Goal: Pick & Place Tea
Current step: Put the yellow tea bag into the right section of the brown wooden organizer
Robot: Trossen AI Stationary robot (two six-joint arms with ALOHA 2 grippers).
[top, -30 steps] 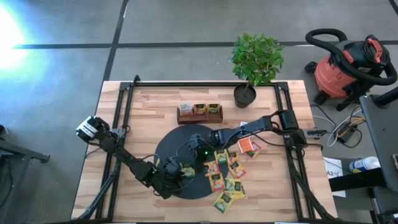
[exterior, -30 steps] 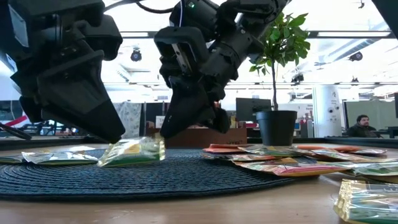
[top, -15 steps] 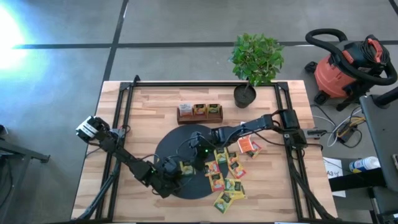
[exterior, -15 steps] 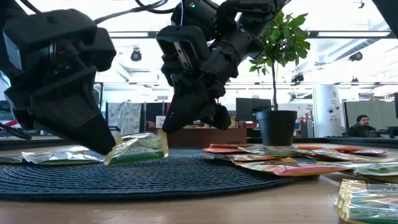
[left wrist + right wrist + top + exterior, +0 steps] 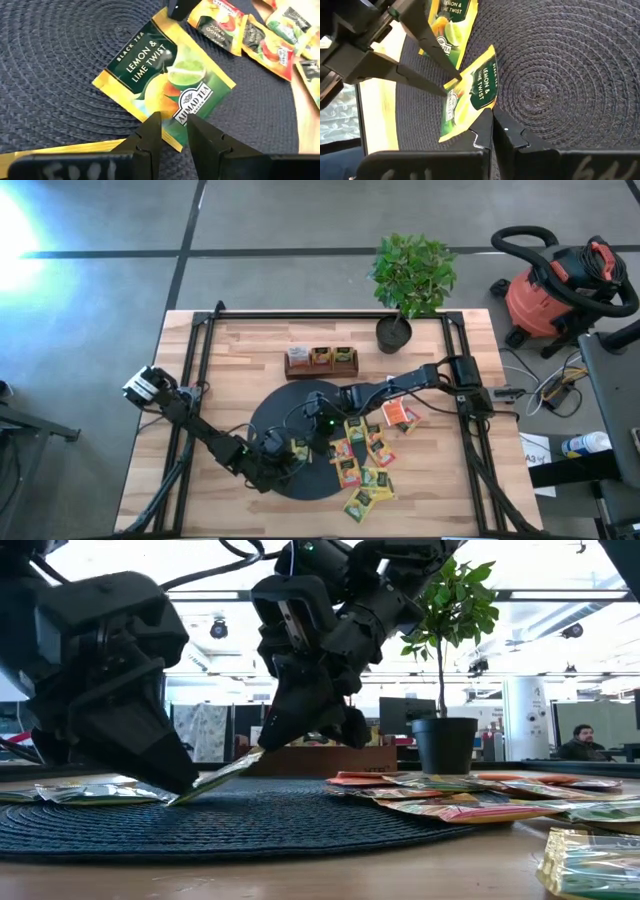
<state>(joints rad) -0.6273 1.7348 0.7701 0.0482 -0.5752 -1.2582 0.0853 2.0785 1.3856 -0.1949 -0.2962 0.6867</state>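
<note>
A yellow-and-green tea sachet [image 5: 165, 75] marked "Lemon & Lime Twist" sits tilted over the round black woven mat [image 5: 290, 410], with my left gripper [image 5: 175, 131] part open at its edge. In the low view the sachet [image 5: 222, 775] shows almost edge-on. My right gripper [image 5: 492, 117] is shut and hangs just above the mat at the sachet's far corner; whether it touches the sachet I cannot tell. A second sachet [image 5: 447, 20] lies flat on the mat beyond the left fingers. My left gripper has the sachet's near edge [image 5: 175, 112], close to a corner, between its two parted fingertips [image 5: 445, 86]. The fingers slant down from the table's near-left side. The near end is low at the mat and the far end [image 5: 255, 755] stands raised.
Several more sachets [image 5: 365, 465] lie scattered over the mat's right rim and the wood beside it. A small wooden compartment box [image 5: 320, 358] stands behind the mat, and a potted plant [image 5: 395, 330] at the far right. Black frame rails [image 5: 195, 380] run along both sides.
My left gripper has sunk a little toward the mat at the sachet's edge. The sachet has tipped flatter: its face showed in the low view before, and now it shows edge-on with the end at my left gripper down. My right gripper has kept still.
</note>
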